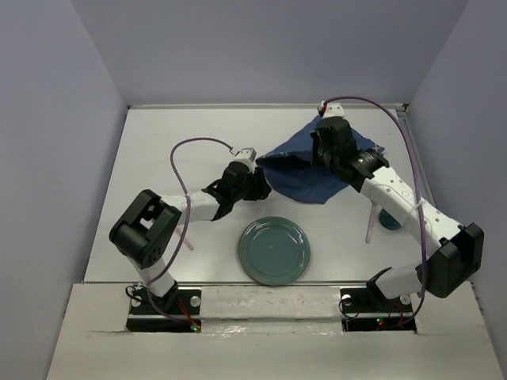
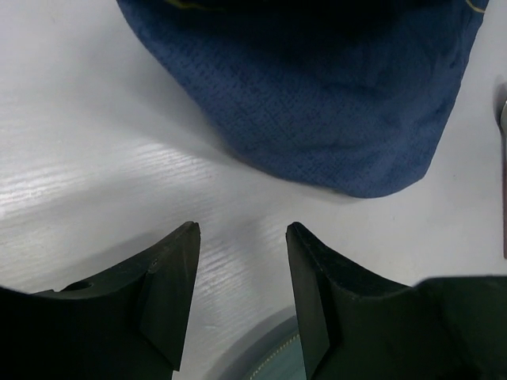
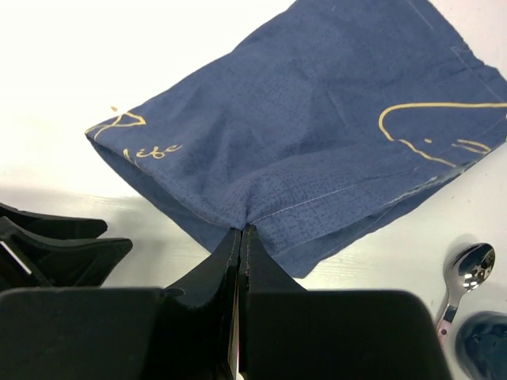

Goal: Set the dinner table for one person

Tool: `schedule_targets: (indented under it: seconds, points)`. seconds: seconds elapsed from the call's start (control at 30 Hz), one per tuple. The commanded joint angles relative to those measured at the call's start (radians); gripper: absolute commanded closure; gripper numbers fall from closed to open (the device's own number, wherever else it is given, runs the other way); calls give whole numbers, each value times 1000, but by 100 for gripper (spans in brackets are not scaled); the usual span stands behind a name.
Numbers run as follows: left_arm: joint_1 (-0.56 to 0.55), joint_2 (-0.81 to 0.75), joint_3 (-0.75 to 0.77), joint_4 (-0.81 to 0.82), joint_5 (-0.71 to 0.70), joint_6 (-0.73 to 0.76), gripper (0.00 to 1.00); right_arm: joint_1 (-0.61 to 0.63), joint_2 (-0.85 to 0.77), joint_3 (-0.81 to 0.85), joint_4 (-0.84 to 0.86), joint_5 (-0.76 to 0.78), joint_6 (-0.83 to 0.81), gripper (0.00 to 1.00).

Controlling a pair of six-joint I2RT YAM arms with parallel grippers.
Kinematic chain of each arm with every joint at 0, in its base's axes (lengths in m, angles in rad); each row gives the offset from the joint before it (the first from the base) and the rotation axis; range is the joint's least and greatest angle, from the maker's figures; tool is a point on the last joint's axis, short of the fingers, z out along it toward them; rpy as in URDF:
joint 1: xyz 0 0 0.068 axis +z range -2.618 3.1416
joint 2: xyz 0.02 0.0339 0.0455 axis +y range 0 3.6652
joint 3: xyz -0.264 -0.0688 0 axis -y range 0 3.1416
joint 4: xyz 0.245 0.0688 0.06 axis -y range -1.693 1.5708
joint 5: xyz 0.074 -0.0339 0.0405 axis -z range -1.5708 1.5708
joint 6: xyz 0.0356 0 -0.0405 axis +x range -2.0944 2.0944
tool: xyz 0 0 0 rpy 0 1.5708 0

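Right arm (image 1: 388, 186) stretches far, jaws apparently pinching the cloth (image 1: 297, 174).

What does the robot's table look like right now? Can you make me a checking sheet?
Surface: dinner table, white, slightly shiny.
Job's things: green plate near the front edge; blue cloth behind it, rumpled; spoon near the cloth.
Clutter: dark blue object by the spoon, too hidden to name.
Grippers: left gripper, jaws open, over bare table just short of the cloth; right gripper, jaws shut on the cloth's edge.
Cables: purple cables, one looping off each arm.
Surroundings: lavender walls on three sides.
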Motion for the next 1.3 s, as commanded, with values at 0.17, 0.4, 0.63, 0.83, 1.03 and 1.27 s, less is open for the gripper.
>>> schedule_targets:
  seconds: [0.17,0.4,0.63,0.83,1.03,1.27]
  points:
    - [-2,115,84,183,-72,96,37,7,-14,121,8,56,-31,100]
    - [-2,199,191,320,78,74,30,7,1,116,8,44,-47,100]
    - [6,274,288,274,11,50,90,-11,5,118,20,36,-56,100]
    - [88,271,517,7,-144,168,100,-107,28,136,152,-69,-88,100]
    - [202,352,1261,-435,-259,308,100,-278,271,572,192,-208,-151,100]
    - [200,486,1856,-630,-446,448,100,-298,436,1057,120,-292,-246,100]
